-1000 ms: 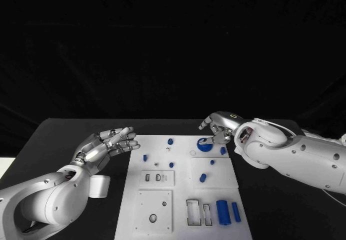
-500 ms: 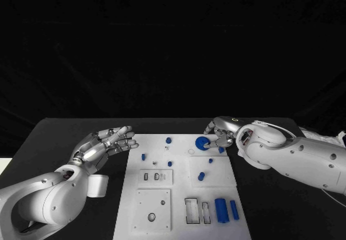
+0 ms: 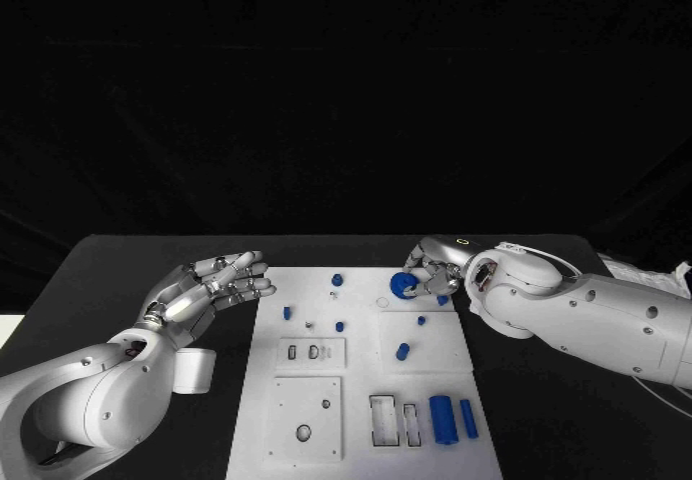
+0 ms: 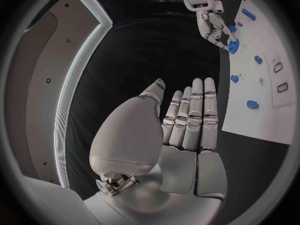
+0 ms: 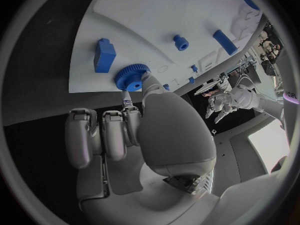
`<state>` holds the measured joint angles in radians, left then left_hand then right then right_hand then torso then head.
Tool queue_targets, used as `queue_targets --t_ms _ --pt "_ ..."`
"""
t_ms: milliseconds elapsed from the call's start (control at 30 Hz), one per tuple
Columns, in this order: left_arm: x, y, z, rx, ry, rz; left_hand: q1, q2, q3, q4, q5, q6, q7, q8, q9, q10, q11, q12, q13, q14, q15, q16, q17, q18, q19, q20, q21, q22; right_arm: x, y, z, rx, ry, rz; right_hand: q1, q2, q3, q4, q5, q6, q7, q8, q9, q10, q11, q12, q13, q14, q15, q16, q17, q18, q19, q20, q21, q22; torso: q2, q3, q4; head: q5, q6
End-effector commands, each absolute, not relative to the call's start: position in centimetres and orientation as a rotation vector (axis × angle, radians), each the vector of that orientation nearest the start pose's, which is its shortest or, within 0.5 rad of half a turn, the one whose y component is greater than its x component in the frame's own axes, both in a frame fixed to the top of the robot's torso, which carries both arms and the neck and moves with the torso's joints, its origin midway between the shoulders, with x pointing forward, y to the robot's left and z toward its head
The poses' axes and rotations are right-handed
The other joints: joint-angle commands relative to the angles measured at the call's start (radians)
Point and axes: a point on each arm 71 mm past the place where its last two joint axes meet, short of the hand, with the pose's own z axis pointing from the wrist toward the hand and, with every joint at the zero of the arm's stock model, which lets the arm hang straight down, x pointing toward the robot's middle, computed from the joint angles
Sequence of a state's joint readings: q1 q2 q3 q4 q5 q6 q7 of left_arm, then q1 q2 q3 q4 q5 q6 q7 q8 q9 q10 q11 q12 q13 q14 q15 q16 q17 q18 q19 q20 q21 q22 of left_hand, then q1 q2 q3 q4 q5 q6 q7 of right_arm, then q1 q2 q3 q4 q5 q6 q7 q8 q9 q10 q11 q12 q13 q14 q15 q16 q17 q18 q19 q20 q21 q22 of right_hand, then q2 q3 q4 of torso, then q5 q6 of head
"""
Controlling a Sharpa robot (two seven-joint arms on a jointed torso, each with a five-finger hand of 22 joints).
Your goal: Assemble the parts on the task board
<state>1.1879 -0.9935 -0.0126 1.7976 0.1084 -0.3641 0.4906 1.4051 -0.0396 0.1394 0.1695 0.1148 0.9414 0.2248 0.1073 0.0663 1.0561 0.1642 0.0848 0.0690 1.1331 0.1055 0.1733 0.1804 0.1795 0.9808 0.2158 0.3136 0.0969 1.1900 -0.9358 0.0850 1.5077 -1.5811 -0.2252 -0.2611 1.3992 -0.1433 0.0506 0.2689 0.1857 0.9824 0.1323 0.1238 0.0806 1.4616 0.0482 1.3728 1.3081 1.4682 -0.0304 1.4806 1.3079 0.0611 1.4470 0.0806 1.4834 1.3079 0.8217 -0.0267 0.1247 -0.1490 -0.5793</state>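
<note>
Right hand (image 3: 437,272) pinches the blue gear (image 5: 131,77) at the board's (image 3: 361,400) far edge, lying flat. Left hand (image 3: 209,288) released, fingers extended.

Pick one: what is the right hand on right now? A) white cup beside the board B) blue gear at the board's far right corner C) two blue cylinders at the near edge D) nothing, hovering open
B: the right hand has its fingers closed on the blue gear at the board's far right corner.
</note>
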Motion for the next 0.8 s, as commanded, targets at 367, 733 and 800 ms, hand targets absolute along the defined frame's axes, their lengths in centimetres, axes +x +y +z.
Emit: queue_targets --t_ms 367,733,800 --pt "43.8 20.6 -14.7 -1.174 1.312 -1.720 0.003 0.011 0.000 -0.006 -0.006 0.002 0.006 -0.004 -0.001 0.001 0.006 -0.004 -0.001 -0.002 0.009 -0.005 0.002 0.004 0.000 0.004 -0.005 -0.001 50.4 -25.8 -15.1 -0.131 1.651 0.340 0.044 0.044 0.060 -0.042 -0.025 0.045 -0.006 0.020 0.003 0.034 -0.009 0.033 0.125 0.072 -0.003 0.016 0.090 -0.017 0.015 -0.005 0.013 0.055 -0.001 -0.0003 0.0014 -0.001 0.000" --pt "43.8 20.6 -14.7 -1.174 1.313 -1.720 0.003 0.012 0.000 -0.007 -0.006 0.004 0.005 -0.006 -0.001 0.002 0.006 -0.006 -0.001 -0.001 0.008 -0.007 0.003 0.004 0.000 0.004 -0.007 -0.003 50.1 -24.9 -15.2 -0.201 1.597 0.337 0.100 0.067 0.158 -0.108 -0.042 0.113 -0.026 0.035 0.016 0.057 -0.027 0.080 0.168 0.074 -0.018 0.024 0.106 -0.022 0.028 -0.017 0.023 0.080 0.000 -0.0004 0.0023 -0.002 -0.004" --pt "43.8 20.6 -14.7 -1.174 1.313 -1.720 0.003 0.012 0.000 -0.007 -0.006 0.004 0.005 -0.006 -0.001 0.003 0.006 -0.006 -0.001 -0.001 0.008 -0.007 0.003 0.004 0.000 0.004 -0.007 -0.003 49.9 -24.6 -15.1 -0.207 1.584 0.345 0.096 0.068 0.168 -0.112 -0.039 0.117 -0.028 0.035 0.017 0.059 -0.028 0.083 0.171 0.074 -0.019 0.024 0.108 -0.023 0.031 -0.018 0.024 0.084 -0.001 -0.0006 0.0027 -0.004 -0.005"
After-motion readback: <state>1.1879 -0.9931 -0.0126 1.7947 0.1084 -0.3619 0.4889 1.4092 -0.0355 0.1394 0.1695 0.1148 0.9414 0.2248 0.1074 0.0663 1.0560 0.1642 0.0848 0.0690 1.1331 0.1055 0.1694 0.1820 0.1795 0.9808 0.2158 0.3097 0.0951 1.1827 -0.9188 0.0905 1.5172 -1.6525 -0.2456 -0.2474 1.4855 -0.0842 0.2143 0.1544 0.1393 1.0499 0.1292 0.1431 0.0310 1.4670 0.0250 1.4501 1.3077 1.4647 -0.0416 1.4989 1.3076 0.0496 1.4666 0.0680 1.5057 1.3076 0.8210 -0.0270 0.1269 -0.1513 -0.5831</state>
